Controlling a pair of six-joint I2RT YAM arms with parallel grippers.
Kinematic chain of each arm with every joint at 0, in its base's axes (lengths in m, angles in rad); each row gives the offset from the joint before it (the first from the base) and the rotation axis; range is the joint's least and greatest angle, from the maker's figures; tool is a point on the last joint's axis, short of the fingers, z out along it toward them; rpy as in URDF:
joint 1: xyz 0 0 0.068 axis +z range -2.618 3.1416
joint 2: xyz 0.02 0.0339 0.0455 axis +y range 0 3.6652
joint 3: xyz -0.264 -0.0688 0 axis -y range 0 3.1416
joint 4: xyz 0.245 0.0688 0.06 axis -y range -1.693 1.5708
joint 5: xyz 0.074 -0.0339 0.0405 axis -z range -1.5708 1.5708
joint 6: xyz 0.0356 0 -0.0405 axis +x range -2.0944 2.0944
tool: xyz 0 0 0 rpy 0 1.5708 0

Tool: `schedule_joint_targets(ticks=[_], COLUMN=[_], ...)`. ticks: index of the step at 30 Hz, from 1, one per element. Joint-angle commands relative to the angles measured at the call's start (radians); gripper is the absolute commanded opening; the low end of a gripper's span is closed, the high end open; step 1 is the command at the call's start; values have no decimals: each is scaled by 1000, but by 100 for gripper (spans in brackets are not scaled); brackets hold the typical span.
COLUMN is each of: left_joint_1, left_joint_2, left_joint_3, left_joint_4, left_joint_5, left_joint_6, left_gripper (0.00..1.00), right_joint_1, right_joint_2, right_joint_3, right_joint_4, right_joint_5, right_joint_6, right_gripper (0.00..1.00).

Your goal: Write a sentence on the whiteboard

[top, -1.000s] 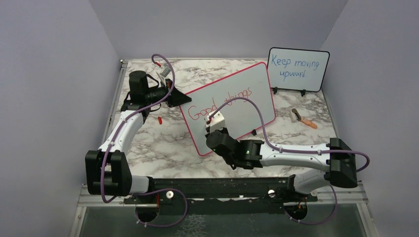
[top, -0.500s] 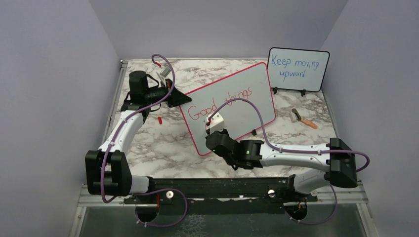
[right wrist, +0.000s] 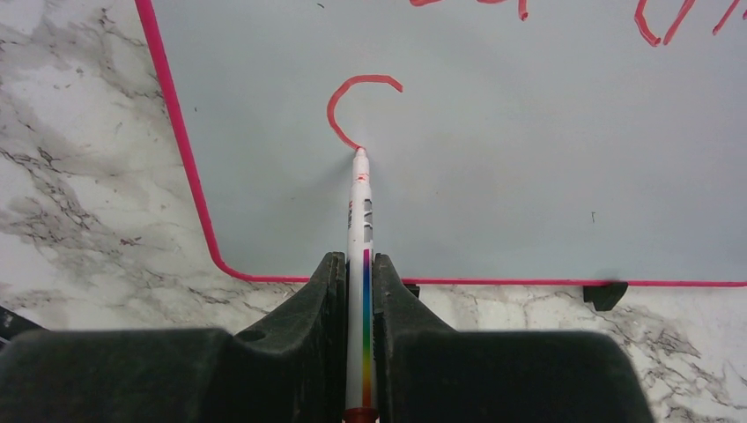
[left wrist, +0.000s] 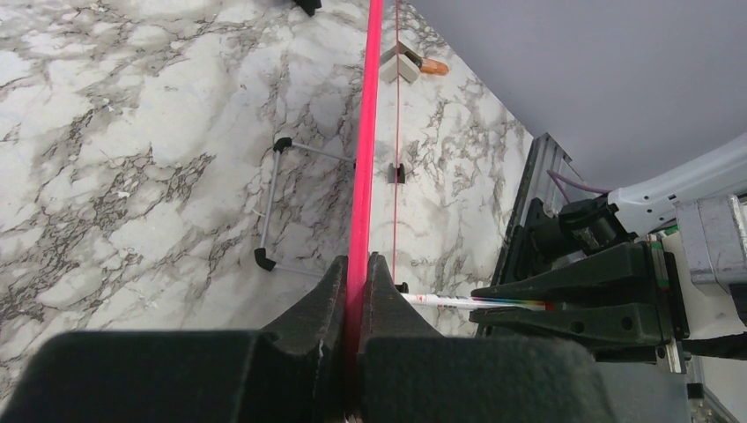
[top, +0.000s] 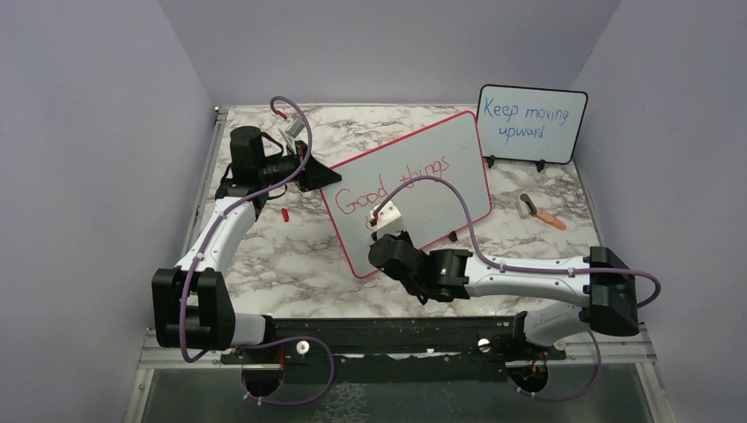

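The whiteboard (top: 440, 189) with a red-pink frame stands tilted mid-table. Red words "Good things" (top: 396, 181) run along its upper part. My left gripper (top: 324, 177) is shut on the board's left edge, seen as a pink strip (left wrist: 363, 176) between its pads. My right gripper (top: 377, 227) is shut on a white marker (right wrist: 360, 238) with a rainbow stripe. The marker tip touches the board at the lower end of a red curved stroke (right wrist: 345, 110), the start of a second line near the board's lower left corner.
A smaller black-framed board (top: 531, 123) with blue writing stands at the back right. An eraser and a tool with an orange handle (top: 539, 211) lie right of the whiteboard. A small red cap (top: 285, 213) lies on the marble table left of the board.
My right gripper has shifted slightly down and right with the marker against the board. The left arm and the board have not moved.
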Motion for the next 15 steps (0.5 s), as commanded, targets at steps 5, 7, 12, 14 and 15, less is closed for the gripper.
schedule_joint_targets(ticks=[5, 7, 12, 14, 15], left_joint_1=[-8, -8, -8, -8, -9], left_joint_2=[25, 25, 26, 25, 25], left_joint_3=[-27, -27, -27, -27, -27], left_joint_4=[-48, -48, -50, -50, -50], left_joint_5=[-105, -105, -105, -106, -107], left_joint_6=[61, 60, 60, 62, 62], left_gripper=[0, 0, 0, 0, 0], right_joint_1=[-32, -34, -41, -41, -42], right_joint_2=[-18, -29, -47, -64, -75], right_joint_3=[-36, -42, -49, -56, -61], right_joint_4=[-7, 8, 32, 53, 63], right_joint_5=[74, 82, 100, 78, 69], right_joint_6=[17, 16, 10, -3, -6], right_gripper=[1, 1, 1, 1, 1])
